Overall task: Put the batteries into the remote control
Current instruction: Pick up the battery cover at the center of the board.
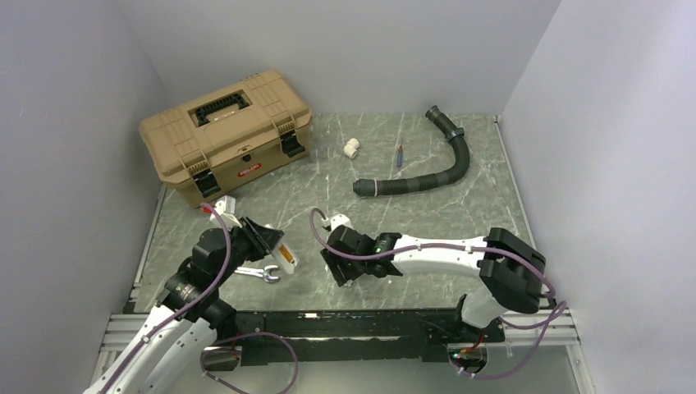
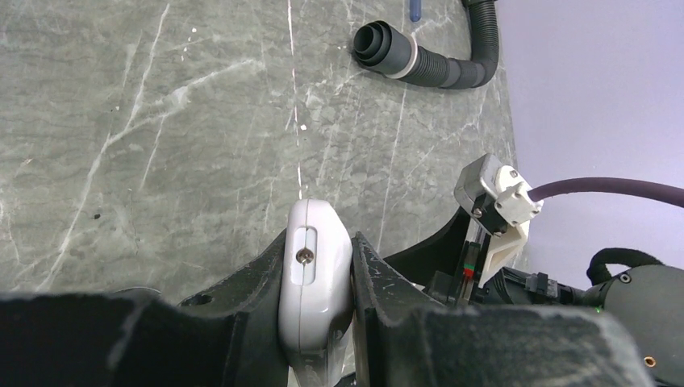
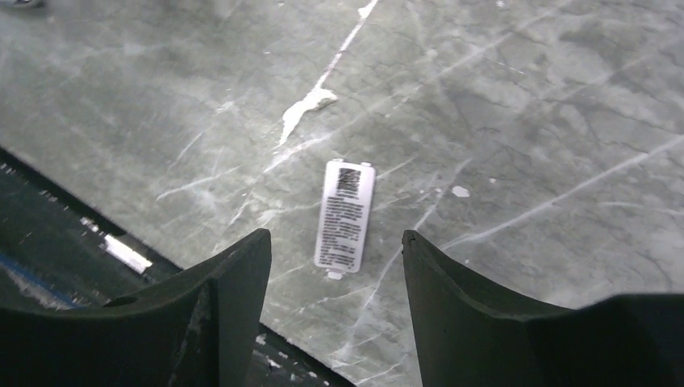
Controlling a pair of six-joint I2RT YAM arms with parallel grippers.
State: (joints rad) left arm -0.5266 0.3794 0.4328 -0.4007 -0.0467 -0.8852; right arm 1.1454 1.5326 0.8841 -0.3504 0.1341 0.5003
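Your left gripper point(image 2: 319, 242) is clamped on the remote control point(image 2: 314, 278). It's a slim white bar with a rounded end, and 1 small screw sits in a recessed slot facing the wrist camera. It's at the near left and appears clear of the surface point(image 1: 427, 222).

The left wrist view gives you only the clamped end, with fingers point(image 2: 367, 274) tight on both sides. The top view adds the batteries point(image 1: 286, 254), seen as an orange-copper patch in the remote's body just right of the gripper. You can't tell the count at that size.

Your right gripper point(image 3: 335, 235) is spread wide with nothing in it, low over the surface near centre. Only the right wrist view shows a small white labelled plate point(image 3: 345, 216), lying flat in line with the gap and touching neither finger. In the top view the arm hides it.

The silver wrench point(image 1: 259, 272) lies just beside the left gripper, on its near side. The tan toolbox point(image 1: 226, 135) is far left with its lid shut and 2 latches down, so you can't see what's in it. The white pipe fitting point(image 1: 351, 148), red-and-blue stick point(image 1: 400, 154) and black hose point(image 1: 427, 168) are all far, well apart from both grippers.
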